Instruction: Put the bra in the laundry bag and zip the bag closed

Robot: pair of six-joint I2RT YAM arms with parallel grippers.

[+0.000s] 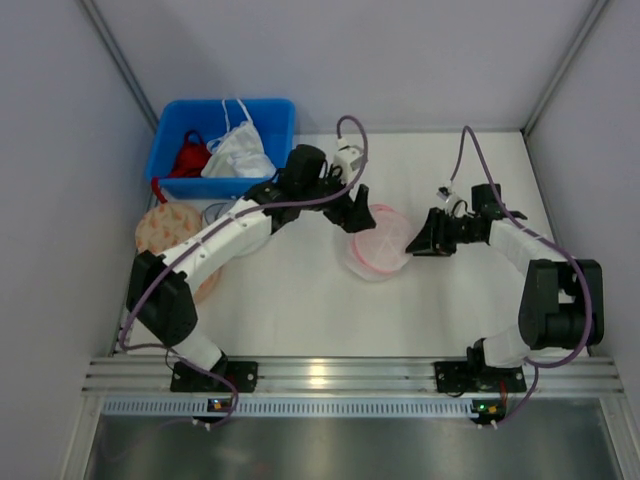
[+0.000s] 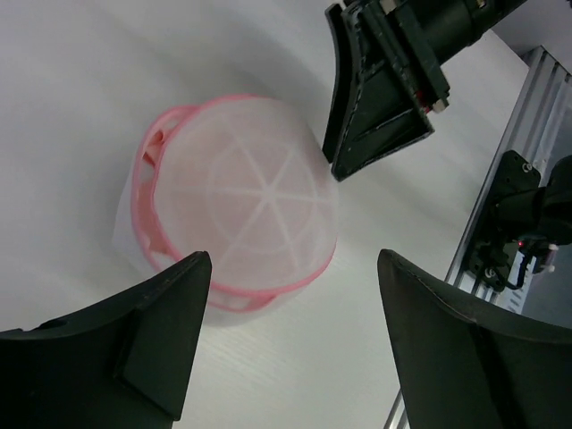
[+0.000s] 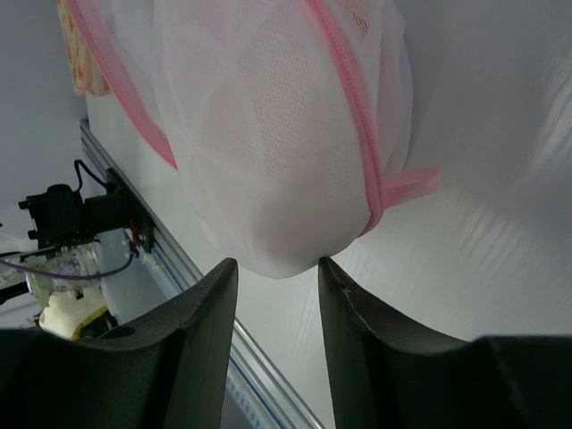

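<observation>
The laundry bag point(image 1: 378, 243), a round white mesh pouch with pink rims, lies mid-table. Pale pink fabric, the bra point(image 3: 286, 116), shows through its mesh. A pink zip point(image 3: 353, 98) runs over the bulging side and ends in a pink tab point(image 3: 411, 185). My left gripper point(image 1: 352, 212) hovers open at the bag's far left edge, its fingers wide apart with the bag point(image 2: 241, 201) beyond them. My right gripper point(image 1: 420, 240) sits at the bag's right edge. Its jaws point(image 3: 275, 268) stand narrowed but apart, the bag's bulge just at the tips.
A blue bin point(image 1: 280, 120) at the back left holds a red garment point(image 1: 190, 158) and a white garment point(image 1: 240, 150). A beige patterned pouch point(image 1: 165, 230) lies under the left arm. An aluminium rail point(image 1: 350, 375) borders the near edge.
</observation>
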